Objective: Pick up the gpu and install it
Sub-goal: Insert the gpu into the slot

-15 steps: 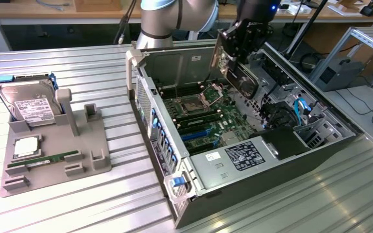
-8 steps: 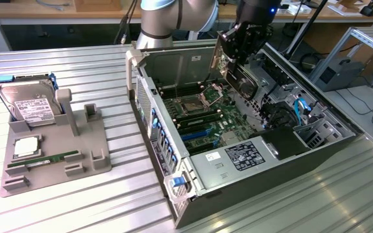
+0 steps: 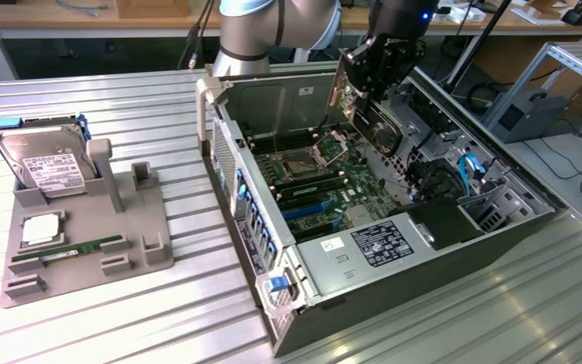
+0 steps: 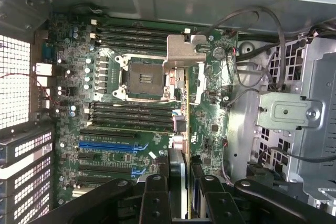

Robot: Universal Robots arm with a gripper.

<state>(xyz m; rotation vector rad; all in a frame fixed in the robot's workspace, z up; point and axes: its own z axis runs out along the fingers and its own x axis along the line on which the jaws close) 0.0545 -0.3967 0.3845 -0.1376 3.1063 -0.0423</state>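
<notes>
Currently, a robot arm's gripper (image 3: 370, 89) hangs over the far edge of an open computer case (image 3: 228, 167), which lies on its side on a slatted metal tabletop (image 3: 89, 334). The gripper is clenched on the gpu (image 3: 377, 127), a thin dark card held in the air above the motherboard (image 3: 317, 178) and not touching it.

In the wrist view the card shows edge-on between two black fingers (image 4: 156, 192). It sits over the board beside the processor socket (image 4: 143, 77), apart from the blue expansion slot (image 4: 105, 144) nearer the case's grilled rear wall. Its tilt is hard to judge, but it appears roughly upright.

The risks are a judgement. Lowered from this spot, the card's edge would strike the board past the slots' ends, not an expansion slot. A small skew could jam its connector. The bracket could snag the rear wall, and loose cables (image 4: 252, 77) beside the drive cage could catch.
</notes>
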